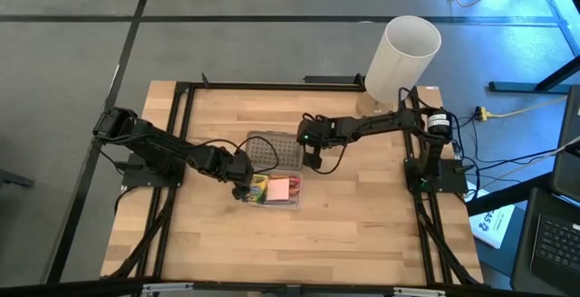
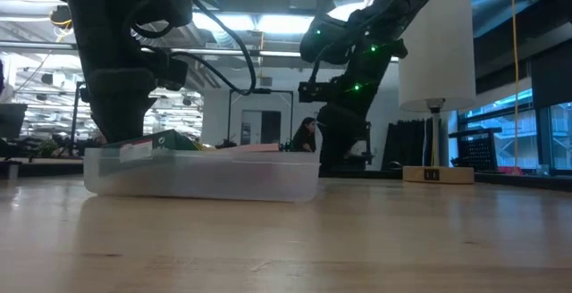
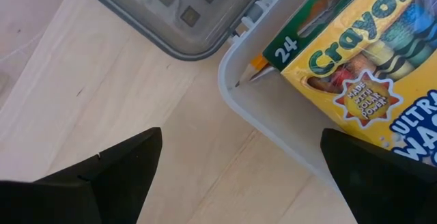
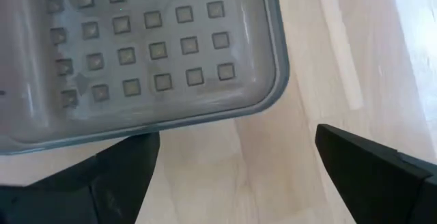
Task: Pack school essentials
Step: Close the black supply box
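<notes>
Green-and-yellow cardboard crayon box (image 3: pixel 355 67) cut off at frame edge, hiding thin orange pencil (image 3: pixel 254 69) except its tip, inside clear plastic box (image 3: pixel 273 132). Left gripper (image 1: pixel 243 186) and right gripper (image 1: pixel 314 158) spread wide, empty; grey dotted lid (image 4: pixel 150 53) partly cropped.

The dark left arm reaches in from the worktop's left edge toward its middle, its two-finger left gripper (image 1: pixel 243 186) held low with fingers spread wide. The dark right arm stretches in from the right edge, right gripper (image 1: pixel 314 159) likewise spread, pointing down.

Crayon box (image 3: pixel 355 74) cut off; pencil (image 3: pixel 254 68) mostly hidden beneath.
</notes>
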Tool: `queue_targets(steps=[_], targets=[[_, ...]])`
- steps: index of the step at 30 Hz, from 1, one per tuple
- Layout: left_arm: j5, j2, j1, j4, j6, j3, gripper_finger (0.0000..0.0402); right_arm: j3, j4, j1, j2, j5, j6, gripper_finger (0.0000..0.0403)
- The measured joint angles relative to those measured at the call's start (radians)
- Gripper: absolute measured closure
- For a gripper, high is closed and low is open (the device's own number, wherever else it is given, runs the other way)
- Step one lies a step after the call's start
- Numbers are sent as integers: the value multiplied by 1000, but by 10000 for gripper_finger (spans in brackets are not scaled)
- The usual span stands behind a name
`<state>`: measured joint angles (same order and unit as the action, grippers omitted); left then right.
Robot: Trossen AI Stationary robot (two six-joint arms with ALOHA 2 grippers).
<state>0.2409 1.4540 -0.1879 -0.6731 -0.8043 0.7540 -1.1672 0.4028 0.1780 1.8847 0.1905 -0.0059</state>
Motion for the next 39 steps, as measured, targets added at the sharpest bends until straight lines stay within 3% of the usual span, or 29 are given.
queue_targets(steps=[8,30,37,39], targets=[[1,0,0,0,8,0,8,76,-100,69,3,34,-43,8],[-113,-1,0,1,535,2,8,93,-82,93,-1,-34,-53,8],[-138,-1,-2,0,656,2,8,95,-107,92,-2,-94,-94,8],[-139,-1,-2,0,666,2,8,95,-106,93,-2,-154,-97,8]])
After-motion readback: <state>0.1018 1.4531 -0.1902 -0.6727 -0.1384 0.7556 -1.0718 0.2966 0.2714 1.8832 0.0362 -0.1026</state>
